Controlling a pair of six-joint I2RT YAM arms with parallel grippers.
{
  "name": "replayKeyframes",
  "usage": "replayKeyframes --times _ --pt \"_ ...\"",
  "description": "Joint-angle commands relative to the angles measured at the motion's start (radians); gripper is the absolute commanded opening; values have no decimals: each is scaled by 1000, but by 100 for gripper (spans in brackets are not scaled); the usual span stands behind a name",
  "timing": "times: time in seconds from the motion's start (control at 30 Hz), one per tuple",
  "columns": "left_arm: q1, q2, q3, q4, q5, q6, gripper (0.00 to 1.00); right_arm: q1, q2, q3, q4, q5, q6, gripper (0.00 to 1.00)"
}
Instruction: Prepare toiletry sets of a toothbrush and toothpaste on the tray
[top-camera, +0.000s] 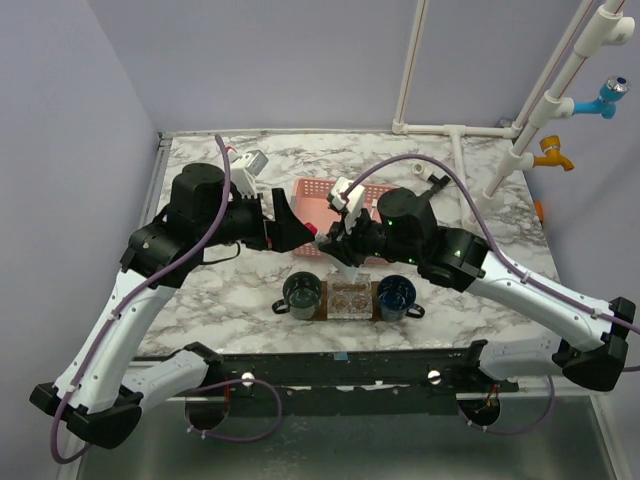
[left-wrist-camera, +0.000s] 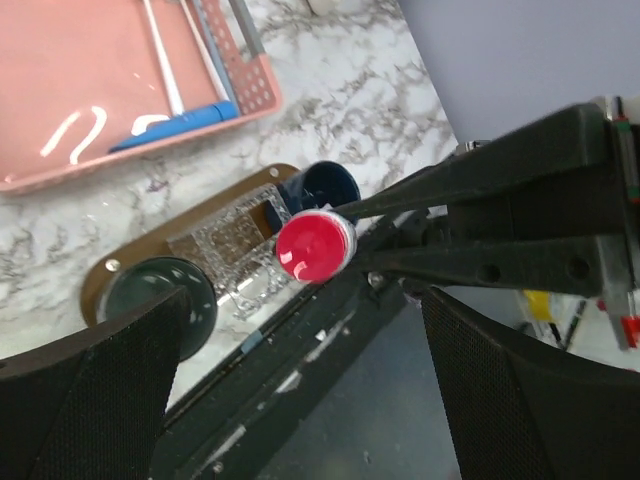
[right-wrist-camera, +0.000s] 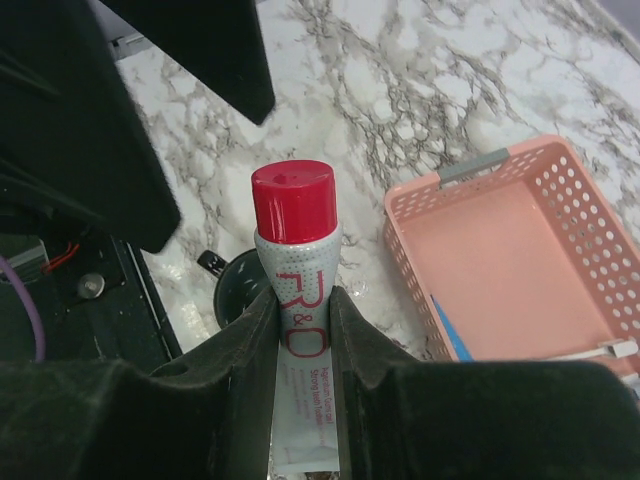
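Note:
My right gripper (top-camera: 335, 242) is shut on the toothpaste (right-wrist-camera: 300, 300), a white tube with red lettering, just below its red cap (right-wrist-camera: 292, 203). It holds the tube in the air above the brown tray (top-camera: 324, 310). My left gripper (top-camera: 298, 228) is open and empty, its jaws spread wide and facing the cap (left-wrist-camera: 313, 247), a short way from it. Its fingers (left-wrist-camera: 85, 400) frame the left wrist view. A white toothbrush (left-wrist-camera: 163, 62) lies in the pink basket (left-wrist-camera: 255, 85). The tray's rim (left-wrist-camera: 95, 290) also shows in the left wrist view.
On the tray stand a dark green cup (top-camera: 302, 292), a clear holder (top-camera: 350, 297) and a blue cup (top-camera: 396, 295). The pink basket (top-camera: 318, 200) sits behind the tray and holds a blue item (left-wrist-camera: 175, 125). White pipes (top-camera: 530, 120) rise at the back right.

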Motion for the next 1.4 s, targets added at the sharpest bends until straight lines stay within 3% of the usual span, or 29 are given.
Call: replayKeyframes --times 0.0,0.63,1.37 --pt "29 44 26 -81 238 -23 95 68 7 66 5 76 -63 26" --pt "80 50 24 -167 285 41 88 178 70 126 -33 208 -142 27" --pt "152 57 66 -186 330 57 85 216 42 93 -9 218 -108 27"
